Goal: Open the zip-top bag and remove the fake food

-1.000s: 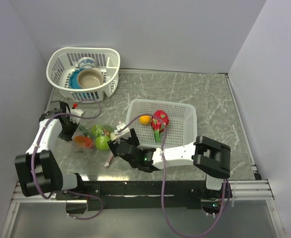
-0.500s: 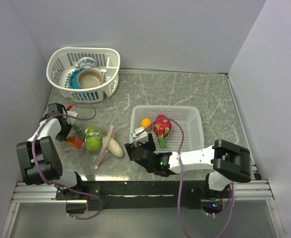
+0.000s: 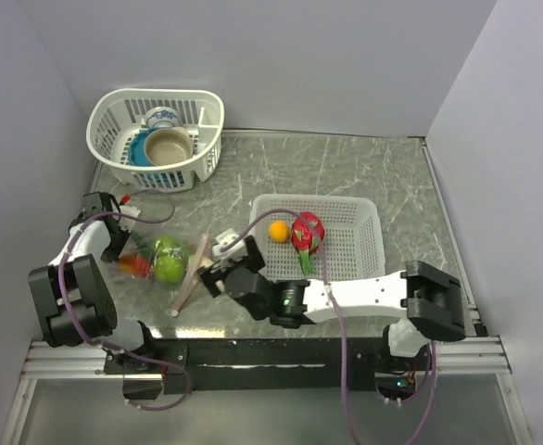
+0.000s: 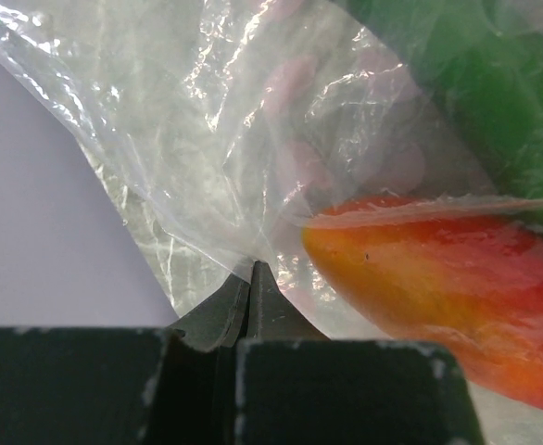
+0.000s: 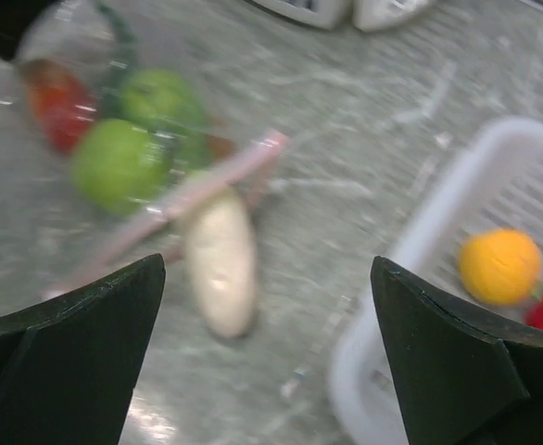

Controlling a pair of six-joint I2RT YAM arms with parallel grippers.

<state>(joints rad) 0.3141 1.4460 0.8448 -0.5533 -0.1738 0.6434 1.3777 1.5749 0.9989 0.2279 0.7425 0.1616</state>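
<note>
The clear zip-top bag [image 3: 160, 252] lies at the left, its pink zipper strip [image 3: 194, 273] facing right. My left gripper [image 3: 114, 239] is shut on the bag's far corner; the plastic is pinched between its fingertips [image 4: 251, 278]. Inside the bag are a green round fruit [image 3: 170, 260] and a red-orange piece [image 4: 438, 287]. A white oblong [image 5: 220, 260] lies on the table just outside the zipper strip [image 5: 197, 190]. My right gripper [image 5: 267, 334] hovers open over it, nothing between its fingers. An orange [image 3: 278, 231] and a dragon fruit [image 3: 307, 232] sit in the white basket [image 3: 350, 250].
A round white basket [image 3: 114, 120] with bowls and a cup stands at the back left. The rectangular basket's near rim [image 5: 373, 334] is close to my right gripper's right finger. Grey walls close in both sides of the table.
My right arm has swung left from the rectangular basket to above the white oblong, its jaws wider. The oblong lies outside the bag now. The left gripper has stayed shut on the bag.
</note>
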